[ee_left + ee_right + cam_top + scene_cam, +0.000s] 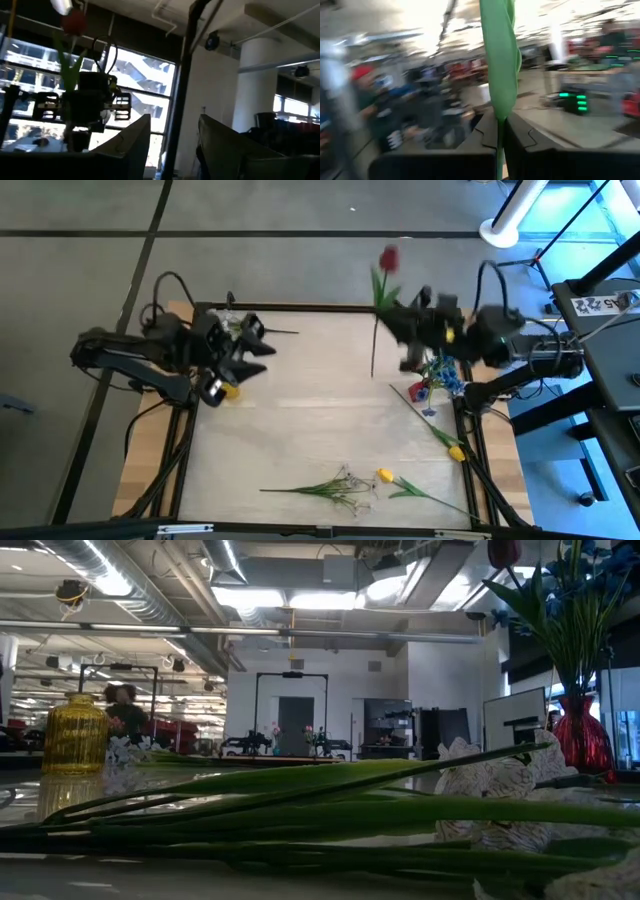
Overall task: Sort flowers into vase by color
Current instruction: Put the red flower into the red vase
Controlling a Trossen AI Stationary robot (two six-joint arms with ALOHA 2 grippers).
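Note:
My right gripper [398, 320] is raised over the table's far right part, shut on the dark red tulip [389, 258]. The left wrist view shows its blossom [75, 21] standing above that gripper. Below it stands the red vase [420, 392] holding blue flowers [443, 372]; the low view shows the red vase [583, 740] too. My left gripper [254, 340] is open and hovers by the yellow vase [226, 390], touching nothing. Two yellow tulips [385, 475] [455, 450] and white sprigs [340, 485] lie flat on the near table. My right gripper pinches the dark red tulip's green stem [499, 127] between its two fingers, just below a leaf [501, 60]. The fingers lie across the stem. The tulip is lifted clear of the table and roughly upright, with its blossom above the fingers and its lower stem [373, 360] hanging below.
White flowers [235, 326] sit at the far left by my left arm. Green stems [300, 805] lie across the foreground of the low view. The middle of the wooden table [310, 395] is bare. A person [122, 712] shows in the room beyond.

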